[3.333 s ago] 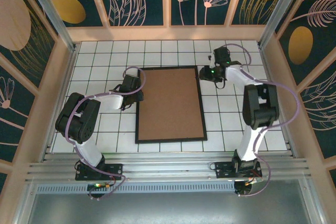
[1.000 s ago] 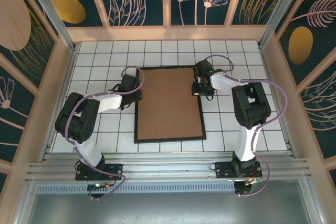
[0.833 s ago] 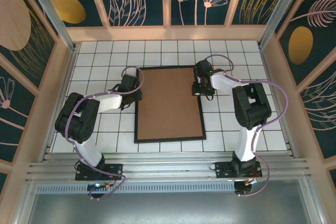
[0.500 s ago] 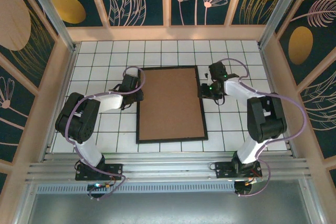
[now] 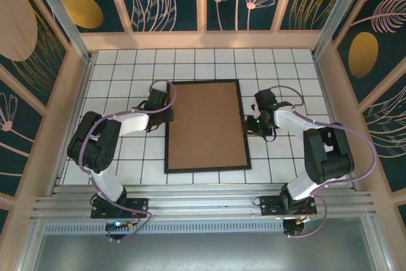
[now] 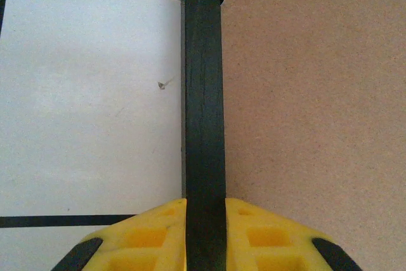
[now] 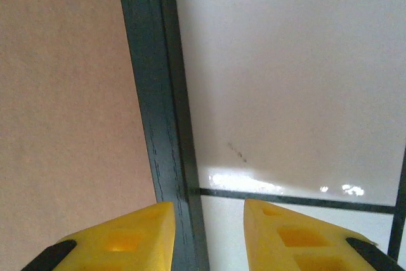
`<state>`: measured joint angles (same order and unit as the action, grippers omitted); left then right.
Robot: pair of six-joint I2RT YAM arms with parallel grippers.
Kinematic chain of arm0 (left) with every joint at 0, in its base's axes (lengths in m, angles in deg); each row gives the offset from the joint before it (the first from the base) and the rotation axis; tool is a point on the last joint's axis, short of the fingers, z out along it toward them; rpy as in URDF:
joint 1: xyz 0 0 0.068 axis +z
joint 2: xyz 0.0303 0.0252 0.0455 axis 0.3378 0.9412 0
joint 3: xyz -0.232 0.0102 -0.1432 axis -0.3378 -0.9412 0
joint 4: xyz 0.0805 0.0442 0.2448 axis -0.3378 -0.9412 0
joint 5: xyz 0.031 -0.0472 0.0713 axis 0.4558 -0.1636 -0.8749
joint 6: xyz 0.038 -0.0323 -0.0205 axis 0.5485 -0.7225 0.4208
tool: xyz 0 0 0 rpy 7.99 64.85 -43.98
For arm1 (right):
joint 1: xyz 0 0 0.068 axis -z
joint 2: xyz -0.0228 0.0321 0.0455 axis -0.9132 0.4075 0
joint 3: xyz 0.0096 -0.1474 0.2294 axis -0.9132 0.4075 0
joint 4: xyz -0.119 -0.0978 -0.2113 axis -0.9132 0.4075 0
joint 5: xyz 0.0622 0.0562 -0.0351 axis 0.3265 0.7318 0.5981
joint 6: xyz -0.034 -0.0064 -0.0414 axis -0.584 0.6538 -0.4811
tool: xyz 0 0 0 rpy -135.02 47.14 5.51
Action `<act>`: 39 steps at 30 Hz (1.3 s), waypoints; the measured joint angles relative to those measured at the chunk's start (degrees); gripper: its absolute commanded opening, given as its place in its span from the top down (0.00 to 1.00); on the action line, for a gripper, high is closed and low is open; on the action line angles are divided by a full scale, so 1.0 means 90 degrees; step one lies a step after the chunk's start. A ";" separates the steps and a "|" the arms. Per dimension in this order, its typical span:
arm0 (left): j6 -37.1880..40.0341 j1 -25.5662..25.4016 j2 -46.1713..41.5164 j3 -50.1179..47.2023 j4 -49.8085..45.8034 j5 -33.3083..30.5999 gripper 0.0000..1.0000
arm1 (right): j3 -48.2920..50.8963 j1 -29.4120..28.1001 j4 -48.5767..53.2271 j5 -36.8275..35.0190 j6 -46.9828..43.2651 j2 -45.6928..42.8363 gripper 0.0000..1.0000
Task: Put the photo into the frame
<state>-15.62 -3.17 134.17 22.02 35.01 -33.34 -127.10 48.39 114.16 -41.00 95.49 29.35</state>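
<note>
From above, find the frame [image 5: 206, 169] lying flat on the white tiled table [image 5: 143, 157], back up, with the brown backing board [image 5: 206, 125] covering its whole opening. Cannot see the photo anywhere; possibly under the board, but impossible to tell. Note the left gripper [image 5: 162, 113] at the frame's left rail, toward the far end, and the right gripper [image 5: 252, 123] at the right rail, nearer mid-length. Judging by this, steadying or squaring the frame from both sides.

Through the left wrist camera, see the yellow fingers [image 6: 155, 236] pressed against either side of the black rail, pinching the frame. Hold that pinch level and avoid twisting, since such thin moulding would likely flex or skid on the smooth tile.

Through the right wrist camera, see the fingers [image 7: 120, 242] spread astride the right rail: one close against its board side, the other apart from it with bare tile between. Close gently until both pads meet the rail, centred, without dragging it sideways against the left hold. Avoid catching the board's edge under the inner finger and levering it out of its seat.
</note>
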 measured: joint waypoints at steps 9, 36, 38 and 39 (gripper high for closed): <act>0.0000 -0.0002 0.0002 0.0000 0.0000 0.0002 0.80 | 0.0199 -0.0155 0.0158 0.0005 0.0024 -0.0083 0.69; -0.0002 0.0007 0.0027 0.0012 0.0002 -0.0002 0.79 | 0.0209 -0.0597 0.0085 0.0046 0.0163 0.0063 0.63; -0.0002 0.0007 0.0027 0.0012 0.0000 -0.0005 0.79 | 0.0153 -0.0692 0.0090 -0.0075 0.0182 0.0153 0.63; -0.0002 0.0007 0.0027 0.0012 0.0000 -0.0005 0.79 | 0.0129 -0.0731 0.0095 -0.0131 0.0185 0.0192 0.62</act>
<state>-15.64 -3.11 134.41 22.13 35.01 -33.38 -125.95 41.81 115.01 -42.19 97.15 31.08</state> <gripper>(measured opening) 0.212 0.371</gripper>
